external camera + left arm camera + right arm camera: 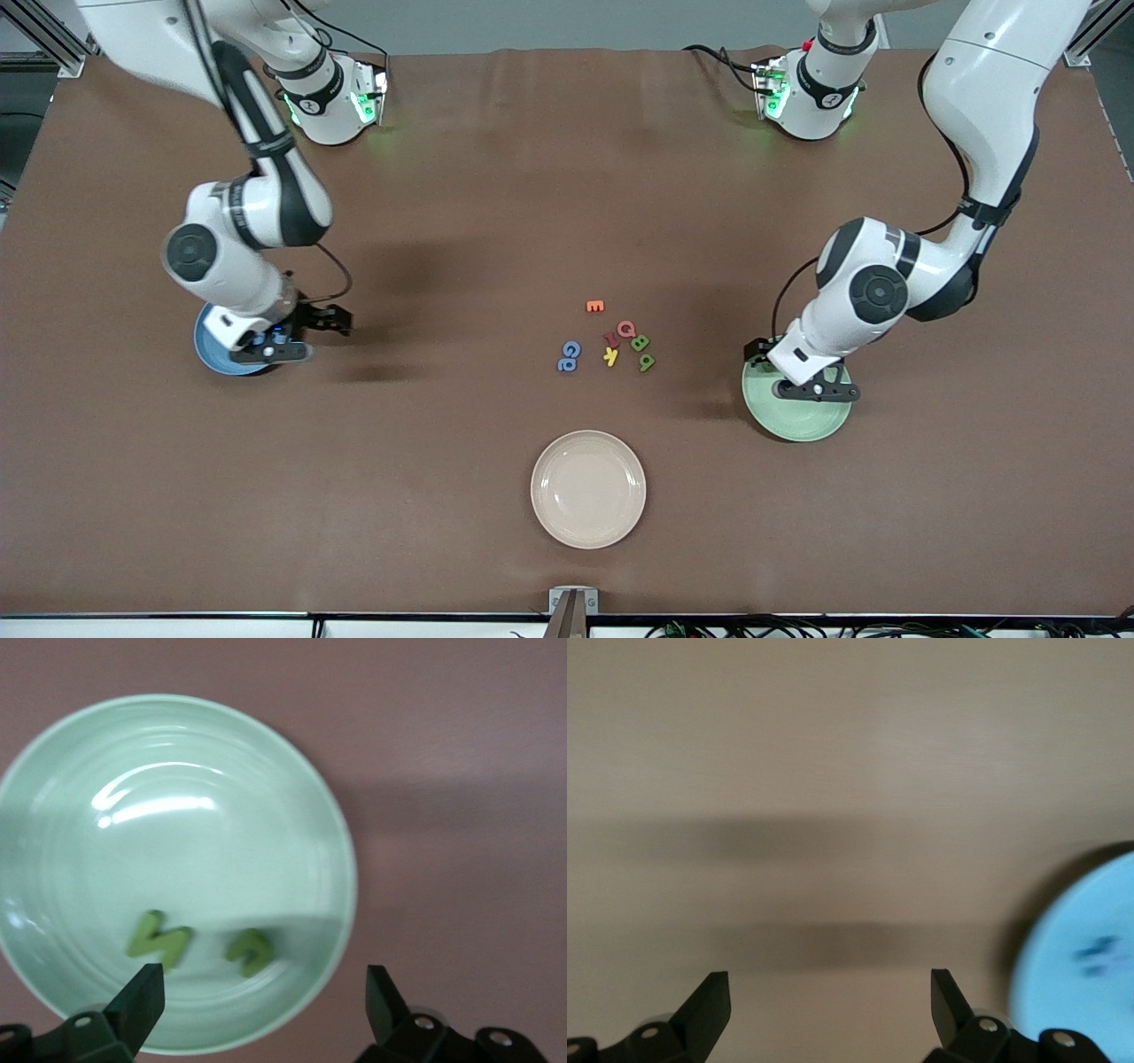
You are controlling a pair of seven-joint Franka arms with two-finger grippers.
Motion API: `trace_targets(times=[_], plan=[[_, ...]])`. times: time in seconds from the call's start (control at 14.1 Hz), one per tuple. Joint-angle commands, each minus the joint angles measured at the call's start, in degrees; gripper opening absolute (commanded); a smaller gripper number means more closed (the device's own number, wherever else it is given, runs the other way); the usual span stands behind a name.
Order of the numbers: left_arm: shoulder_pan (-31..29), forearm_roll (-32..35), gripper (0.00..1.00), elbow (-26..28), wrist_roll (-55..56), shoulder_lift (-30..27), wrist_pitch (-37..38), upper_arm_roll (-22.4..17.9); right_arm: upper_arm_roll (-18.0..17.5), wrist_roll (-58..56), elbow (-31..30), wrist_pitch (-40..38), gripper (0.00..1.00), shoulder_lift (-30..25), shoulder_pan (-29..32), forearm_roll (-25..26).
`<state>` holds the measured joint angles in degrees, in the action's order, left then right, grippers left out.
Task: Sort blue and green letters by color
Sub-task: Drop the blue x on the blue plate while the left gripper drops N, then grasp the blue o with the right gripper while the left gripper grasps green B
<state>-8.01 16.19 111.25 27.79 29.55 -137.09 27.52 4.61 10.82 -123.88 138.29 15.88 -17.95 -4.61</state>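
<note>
- Right gripper (pixel 332 321): jaws spread, empty, just beside the blue plate (pixel 211 346).
- Blue letters (pixel 569 355) and green letters (pixel 642 352): loose on the table, above the cream plate (pixel 588 488); pinch one letter squarely, sparing neighbours.
- Left gripper (pixel 264 990): jaws apart, empty, over the green plate (pixel 292 797), two green letters (pixel 158 939) inside.

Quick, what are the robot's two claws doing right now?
Left end effector: open, empty, over the green plate.
Right end effector: open, empty, beside the blue plate.
</note>
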Motion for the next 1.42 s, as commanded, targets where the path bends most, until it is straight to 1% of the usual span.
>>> trace_targets(times=[0.0,0.07,0.21,0.28,0.5,0.57,0.71,0.78,0.92,1.0,1.14,1.35], plan=[[3.33,0.42,1.00,-2.34,12.06,0.24,0.33,1.22,0.66,13.48,13.53,-7.75,1.00,6.77,-7.16,0.04],[4.92,0.24,1.00,-3.31,16.90,0.94,0.42,1.22,0.66,17.79,18.80,-9.60,1.00,9.84,-9.44,-0.31],[6.60,0.06,1.00,-5.07,27.97,3.05,0.33,1.31,0.58,24.48,26.98,-11.54,1.00,15.20,-12.96,-0.58],[8.43,0.07,1.00,-6.03,34.11,3.84,0.33,1.31,0.58,27.12,30.59,-11.72,1.00,18.02,-14.64,-0.66],[12.66,0.24,1.00,-9.37,49.25,5.95,0.33,1.22,0.58,31.18,40.61,-11.46,0.99,26.54,-19.39,-0.31],[13.80,0.33,1.00,-10.08,51.82,6.83,0.24,1.22,0.58,31.89,44.13,-11.46,0.99,29.09,-20.36,-0.23],[15.38,-0.02,1.00,-10.52,52.54,7.71,0.24,1.22,0.58,33.03,50.12,-11.55,0.95,33.58,-21.50,-0.22],[15.91,-0.11,1.00,-10.53,53.15,8.07,0.24,1.22,0.66,34.43,52.05,-11.20,0.95,35.25,-22.03,-0.14],[18.02,0.06,1.00,-12.01,58.58,10.25,-0.20,1.22,0.66,35.41,55.22,-11.02,0.95,37.89,-22.56,-0.05],[19.33,0.33,1.00,-12.98,60.09,11.40,-0.20,0.96,0.66,35.76,56.37,-10.94,0.93,38.86,-22.74,-0.05],[20.22,0.50,1.00,-13.07,60.37,12.46,-0.29,0.78,0.75,36.46,58.65,-10.85,0.88,40.80,-23.53,0.13],[20.23,0.59,1.00,-13.07,60.37,13.43,-0.29,0.69,0.75,37.87,58.75,-10.85,0.87,41.33,-24.67,0.13]])
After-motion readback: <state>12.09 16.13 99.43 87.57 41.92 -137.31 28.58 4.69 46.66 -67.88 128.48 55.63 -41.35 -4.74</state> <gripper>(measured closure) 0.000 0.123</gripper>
